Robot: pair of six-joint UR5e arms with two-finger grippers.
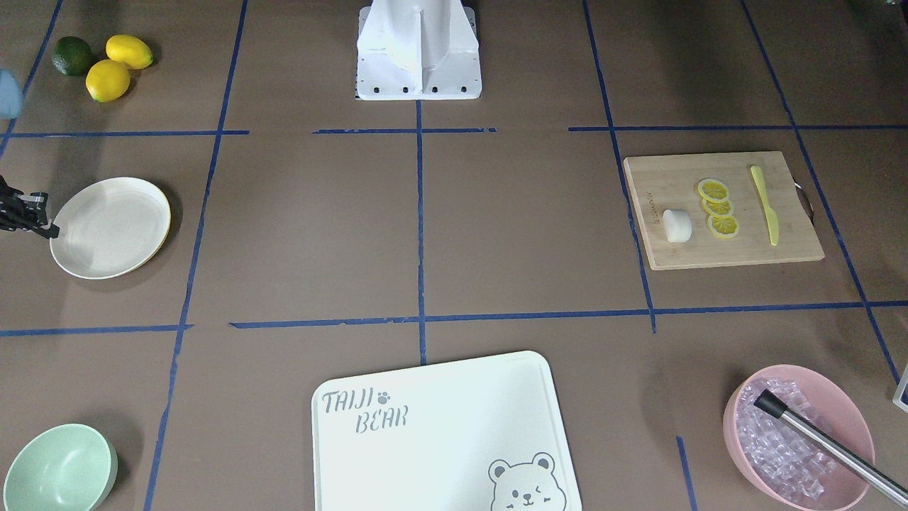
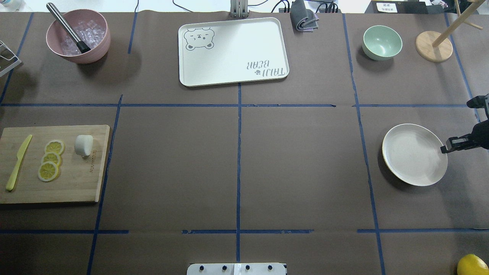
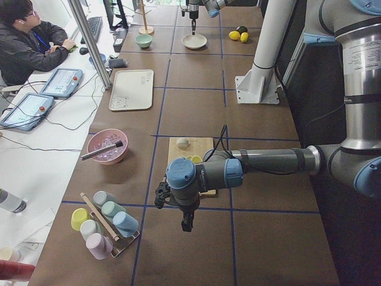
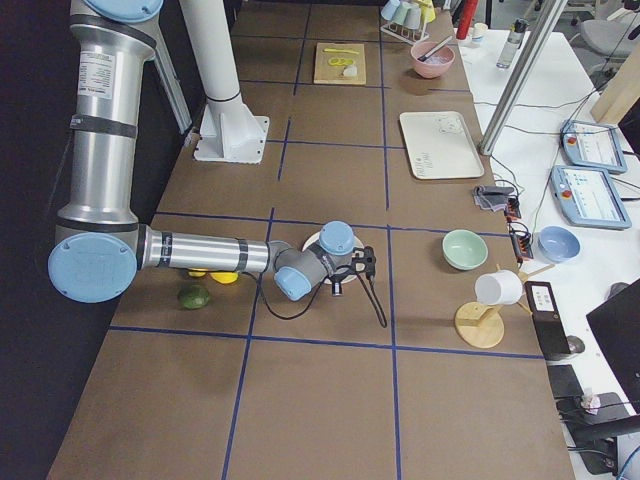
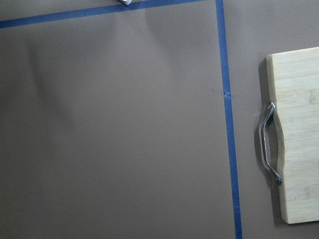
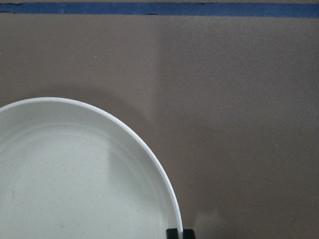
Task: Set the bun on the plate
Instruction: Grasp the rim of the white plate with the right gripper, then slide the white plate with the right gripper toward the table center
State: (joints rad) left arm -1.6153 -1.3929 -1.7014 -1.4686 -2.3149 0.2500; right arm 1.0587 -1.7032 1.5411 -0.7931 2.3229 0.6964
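Observation:
The bun (image 2: 83, 145), a small white lump, lies on the wooden cutting board (image 2: 76, 183) at the table's left, also seen as the bun (image 1: 677, 226). The cream plate (image 2: 414, 154) sits far off on the right. My right gripper (image 2: 445, 149) is at the plate's outer rim. In the right wrist view its black fingertips (image 6: 172, 233) stand close together with the rim of the plate (image 6: 75, 174) between them. My left gripper (image 3: 186, 226) hangs over bare table beyond the board's handle end. It shows only in the left side view, so I cannot tell its state.
Lemon slices (image 2: 49, 158) and a yellow knife (image 2: 17, 162) share the board. At the far edge stand a pink bowl of ice (image 2: 78, 36), a white tray (image 2: 233, 51) and a mint bowl (image 2: 382, 42). Lemons and a lime (image 1: 106, 60) lie near the plate. A person (image 3: 30, 42) sits beside the table.

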